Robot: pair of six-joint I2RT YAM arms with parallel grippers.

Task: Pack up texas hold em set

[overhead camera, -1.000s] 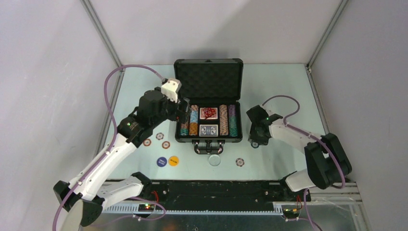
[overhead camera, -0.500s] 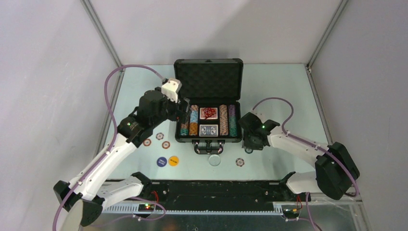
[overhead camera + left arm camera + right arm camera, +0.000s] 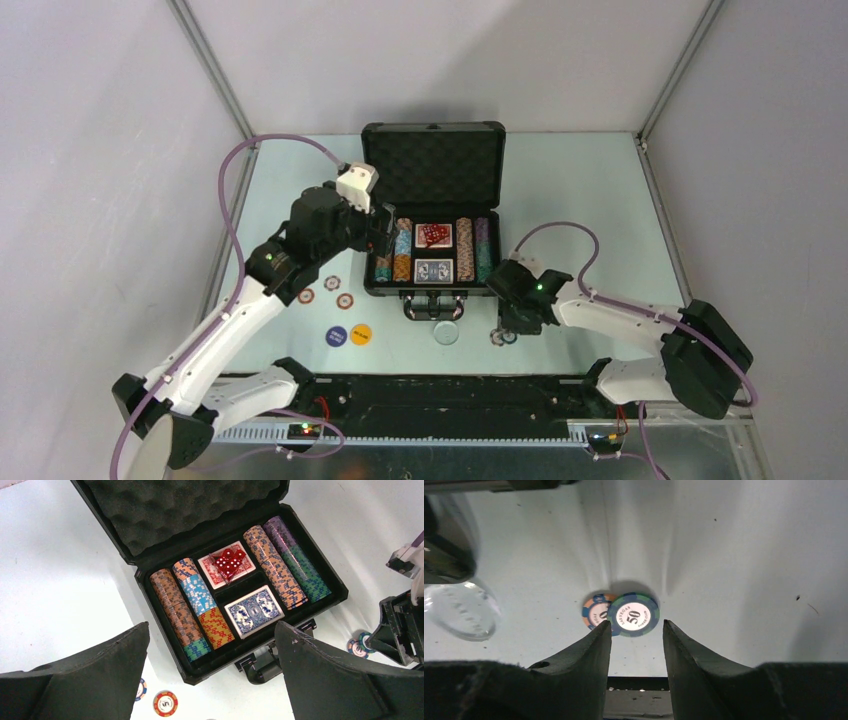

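Observation:
The black case (image 3: 432,172) lies open mid-table, foam lid up. Its tray holds rows of striped poker chips (image 3: 192,611), a blue card deck (image 3: 254,611) and red dice (image 3: 229,563) on a red deck. My left gripper (image 3: 384,232) hovers wide open over the case's left front corner (image 3: 211,626), holding nothing. My right gripper (image 3: 512,324) hangs low in front of the case's right corner. It is open (image 3: 635,625), and just beyond its tips a green 50 chip (image 3: 633,615) overlaps an orange-blue chip (image 3: 595,611) on the table.
Three loose chips (image 3: 331,283) lie left of the case. A blue button (image 3: 336,336) and a yellow button (image 3: 361,334) sit nearer the front. A clear round button (image 3: 446,332) rests before the case handle (image 3: 433,308), also left in the right wrist view (image 3: 461,611).
My right arm swung left and toward the near edge, from beside the case's right end to over the two loose chips. The left arm has stayed put.

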